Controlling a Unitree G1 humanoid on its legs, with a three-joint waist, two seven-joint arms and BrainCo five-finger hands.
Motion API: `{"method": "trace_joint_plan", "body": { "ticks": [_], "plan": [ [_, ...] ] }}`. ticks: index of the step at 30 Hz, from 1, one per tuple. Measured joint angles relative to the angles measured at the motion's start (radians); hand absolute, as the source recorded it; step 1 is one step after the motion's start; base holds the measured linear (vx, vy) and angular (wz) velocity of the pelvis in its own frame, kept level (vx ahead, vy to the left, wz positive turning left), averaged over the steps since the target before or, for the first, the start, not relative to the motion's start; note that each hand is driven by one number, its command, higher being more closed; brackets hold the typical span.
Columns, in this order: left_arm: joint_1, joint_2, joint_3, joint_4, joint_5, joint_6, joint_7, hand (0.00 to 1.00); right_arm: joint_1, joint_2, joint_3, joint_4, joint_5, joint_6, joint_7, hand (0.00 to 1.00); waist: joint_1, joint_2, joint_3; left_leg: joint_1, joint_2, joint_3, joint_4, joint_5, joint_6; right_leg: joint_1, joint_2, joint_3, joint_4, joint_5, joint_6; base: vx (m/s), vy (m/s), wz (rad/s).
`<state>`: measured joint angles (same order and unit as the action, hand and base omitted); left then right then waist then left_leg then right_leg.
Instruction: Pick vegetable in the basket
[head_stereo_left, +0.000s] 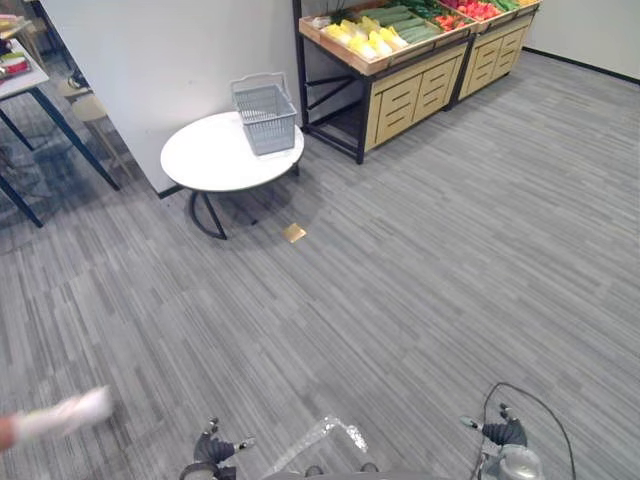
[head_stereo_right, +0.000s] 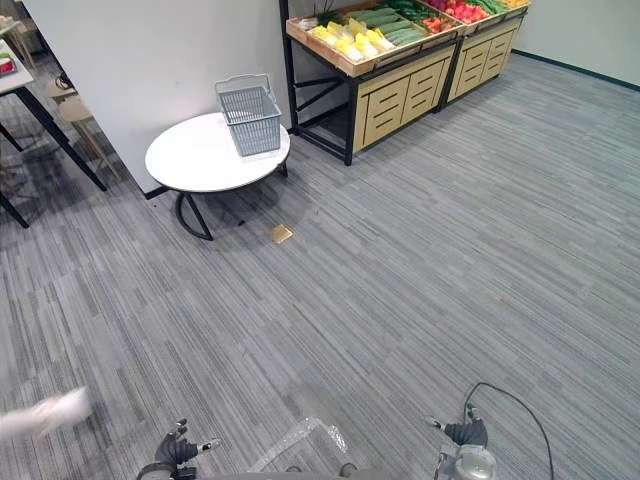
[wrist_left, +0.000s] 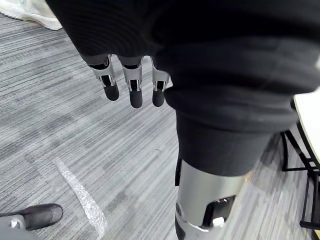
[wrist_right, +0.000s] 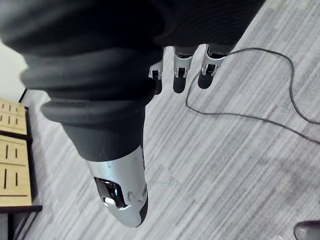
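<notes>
A grey wire basket (head_stereo_left: 265, 117) stands empty on the back edge of a round white table (head_stereo_left: 210, 158), far ahead and to the left. To the right of it, a wooden produce stand (head_stereo_left: 410, 90) holds yellow vegetables (head_stereo_left: 362, 38), green ones (head_stereo_left: 403, 22) and red ones (head_stereo_left: 470, 9). My left hand (wrist_left: 132, 86) hangs low above the carpet with its fingers straight and nothing in it. My right hand (wrist_right: 179, 71) hangs the same way, fingers straight and empty. Both hands are far from the basket and the stand.
Grey striped carpet stretches between me and the table. A small brass plate (head_stereo_left: 293, 232) is set in the floor near the table's legs. A desk (head_stereo_left: 22, 78) stands at the far left. A person's white shoe (wrist_left: 30, 15) is near my left side.
</notes>
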<state>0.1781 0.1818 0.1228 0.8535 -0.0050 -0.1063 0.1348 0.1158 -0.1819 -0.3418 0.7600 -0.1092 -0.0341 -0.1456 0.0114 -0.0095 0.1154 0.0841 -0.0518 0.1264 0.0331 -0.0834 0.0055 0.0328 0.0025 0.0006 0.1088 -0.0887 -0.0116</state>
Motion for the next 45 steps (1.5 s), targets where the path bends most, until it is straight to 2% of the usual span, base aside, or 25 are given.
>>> {"method": "trace_joint_plan", "body": {
  "ticks": [10,14,24,27,30,32,33,34,35,36,38,39,40,41,42,43,44,45],
  "plan": [
    [0.004,0.017,0.003,-0.029,-0.001,-0.013,-0.006,0.0,0.001,-0.041,0.034,-0.003,0.013,-0.003,0.044,0.0,-0.001,0.005,0.002,-0.002,-0.004,-0.014,0.005,0.0,0.0,-0.003,-0.005,-0.004,0.013,-0.01,0.01,-0.02,-0.003,0.03],
    [0.028,0.017,0.003,-0.049,-0.002,-0.013,-0.005,0.0,0.013,-0.042,0.045,-0.04,0.024,-0.004,0.053,0.0,-0.018,0.005,0.002,-0.018,-0.006,-0.025,0.001,0.0,0.001,-0.023,-0.008,-0.016,0.019,-0.015,0.015,-0.07,-0.013,0.07],
    [0.027,0.002,0.007,-0.082,-0.034,-0.011,-0.003,0.0,-0.007,-0.032,0.044,-0.042,0.052,-0.003,0.034,0.0,-0.018,0.002,0.007,-0.058,-0.012,-0.04,0.012,0.004,0.007,-0.041,-0.016,-0.035,0.007,-0.012,0.012,0.05,0.005,0.07],
    [0.019,-0.008,0.015,-0.12,-0.061,-0.012,-0.001,0.0,-0.037,-0.015,0.045,-0.042,0.06,-0.003,0.027,0.0,-0.002,0.0,0.015,-0.095,-0.006,-0.014,0.071,-0.038,0.014,-0.061,-0.013,-0.012,0.01,-0.013,0.013,0.07,0.031,-0.24],
    [0.018,-0.02,0.044,-0.158,-0.088,-0.013,0.004,0.0,-0.089,-0.009,0.046,-0.042,0.06,-0.003,0.014,0.0,0.011,0.004,0.039,-0.146,0.008,0.019,0.169,-0.122,0.025,-0.092,-0.006,0.019,0.068,-0.047,0.037,0.02,0.054,-0.33],
    [0.016,-0.022,0.042,-0.159,-0.111,-0.012,0.007,0.0,-0.091,-0.007,0.054,-0.043,0.061,-0.002,0.013,0.0,0.013,0.005,0.047,-0.156,0.008,0.028,0.237,-0.21,0.055,-0.172,-0.01,0.03,0.273,-0.114,0.084,0.06,0.106,-0.18],
    [0.016,-0.022,0.039,-0.161,-0.112,-0.012,0.01,0.0,-0.084,-0.004,0.065,-0.053,0.061,0.0,0.012,0.0,0.015,0.007,0.049,-0.154,0.01,0.026,0.247,-0.221,0.058,-0.213,-0.009,0.029,0.361,-0.115,0.086,0.14,0.098,0.01],
    [0.012,-0.017,0.036,-0.182,-0.113,-0.011,0.02,0.0,-0.063,0.013,0.09,-0.09,0.061,0.001,0.011,0.0,0.011,-0.002,0.067,-0.124,0.008,0.018,0.262,-0.24,0.071,-0.311,-0.008,0.025,0.578,-0.11,0.088,0.23,0.081,0.17],
    [0.01,-0.014,0.034,-0.184,-0.121,-0.008,0.022,0.0,-0.042,0.027,0.113,-0.111,0.061,0.002,0.012,0.0,0.005,-0.004,0.081,-0.102,0.008,0.006,0.27,-0.26,0.076,-0.37,-0.002,0.021,0.687,-0.131,0.077,0.26,0.07,0.19],
    [0.008,-0.014,0.034,-0.184,-0.121,-0.007,0.023,0.0,-0.035,0.031,0.12,-0.117,0.061,0.002,0.013,0.0,0.005,-0.002,0.084,-0.091,0.009,0.0,0.271,-0.269,0.076,-0.394,-0.003,0.009,0.695,-0.14,0.075,0.3,0.059,0.22],
    [-0.009,-0.011,0.025,-0.183,-0.121,-0.006,0.024,0.0,-0.034,0.037,0.125,-0.118,0.061,0.003,0.013,0.0,0.003,-0.006,0.085,-0.06,0.009,-0.031,0.259,-0.281,0.068,-0.448,-0.005,-0.036,0.613,-0.146,0.074,0.31,0.049,0.32],
    [-0.036,-0.01,0.019,-0.178,-0.123,-0.006,0.025,0.0,-0.037,0.033,0.125,-0.116,0.061,0.003,0.011,0.0,-0.001,-0.007,0.089,-0.027,0.011,-0.058,0.226,-0.276,0.056,-0.484,-0.002,-0.068,0.47,-0.127,0.073,0.44,0.026,0.45],
    [-0.048,-0.012,0.019,-0.176,-0.125,-0.006,0.025,0.0,-0.039,0.029,0.125,-0.116,0.061,0.003,0.011,0.0,-0.005,-0.005,0.094,-0.009,0.015,-0.069,0.212,-0.273,0.05,-0.492,0.001,-0.083,0.397,-0.102,0.066,0.61,-0.007,0.76],
    [-0.068,-0.013,0.019,-0.176,-0.134,-0.007,0.026,0.0,-0.044,0.02,0.124,-0.116,0.061,0.003,0.012,0.0,-0.024,-0.002,0.111,0.043,0.021,-0.106,0.168,-0.27,0.046,-0.492,0.009,-0.097,0.239,-0.028,0.061,0.69,-0.052,0.93],
    [-0.083,-0.011,0.019,-0.175,-0.14,-0.007,0.028,0.0,-0.048,0.012,0.123,-0.117,0.062,0.003,0.011,0.0,-0.043,-0.013,0.12,0.097,0.024,-0.144,0.124,-0.265,0.036,-0.493,0.012,-0.096,0.109,0.051,0.062,0.62,-0.074,1.01],
    [-0.086,-0.008,0.019,-0.175,-0.14,-0.007,0.031,0.0,-0.047,0.011,0.123,-0.117,0.063,0.003,0.011,0.0,-0.053,-0.011,0.125,0.114,0.022,-0.163,0.114,-0.265,0.034,-0.498,0.01,-0.085,0.068,0.084,0.064,0.66,-0.12,1.04],
    [-0.088,-0.006,0.019,-0.173,-0.14,-0.006,0.039,0.0,-0.042,0.01,0.122,-0.118,0.062,0.002,0.009,0.0,-0.061,-0.032,0.121,0.149,0.02,-0.196,0.116,-0.278,0.013,-0.514,0.008,-0.062,0.038,0.152,0.033,0.55,-0.133,0.8],
    [-0.091,-0.01,0.019,-0.17,-0.139,-0.006,0.041,0.0,-0.038,0.01,0.118,-0.118,0.062,0.003,0.009,0.0,-0.065,-0.032,0.12,0.161,0.029,-0.214,0.127,-0.286,0.0,-0.517,0.004,-0.052,0.073,0.231,-0.003,0.71,-0.2,0.85]
  ]
}}
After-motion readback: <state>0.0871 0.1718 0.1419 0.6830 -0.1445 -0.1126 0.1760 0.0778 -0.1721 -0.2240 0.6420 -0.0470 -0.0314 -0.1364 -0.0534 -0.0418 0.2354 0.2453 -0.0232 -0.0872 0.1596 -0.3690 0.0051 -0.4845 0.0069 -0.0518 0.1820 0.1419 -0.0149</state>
